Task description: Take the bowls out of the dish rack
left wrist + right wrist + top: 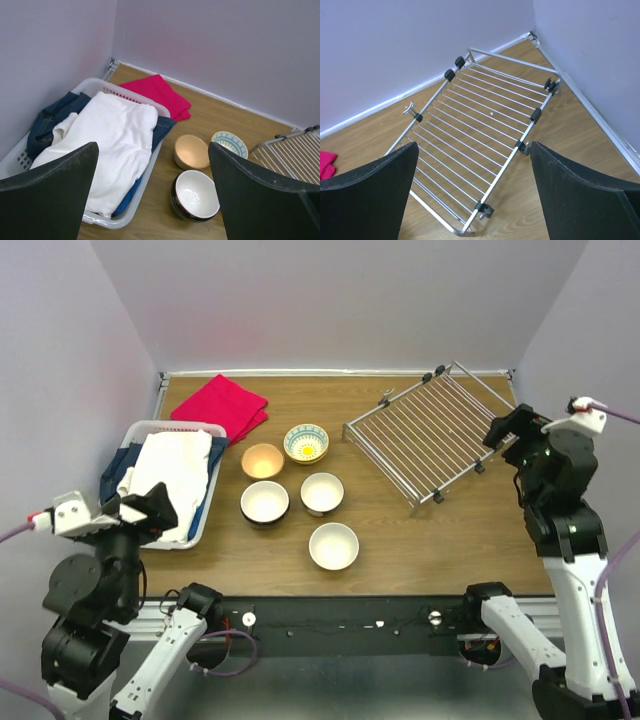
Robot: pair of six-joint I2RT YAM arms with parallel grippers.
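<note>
Bowls (322,493) on table (450,540), left pincer (152,150), right pincer (472,147) aloft, spread wide

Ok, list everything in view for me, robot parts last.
White-inside round ceramic bowls: three, table centre.
Tan round ceramic bowl: one, right of basket.
Floral-patterned round ceramic bowl: one, teal and yellow, behind the others.
Flat silver wire dish rack: one, rear right, nothing on it.
White plastic basket: one, left.
White cloth: one, in basket.
Blue denim: count unclear, in basket under cloth.
Pink folded cloth: one, rear left.
Left pincer: black, open.
Right pincer: black, open.
</note>
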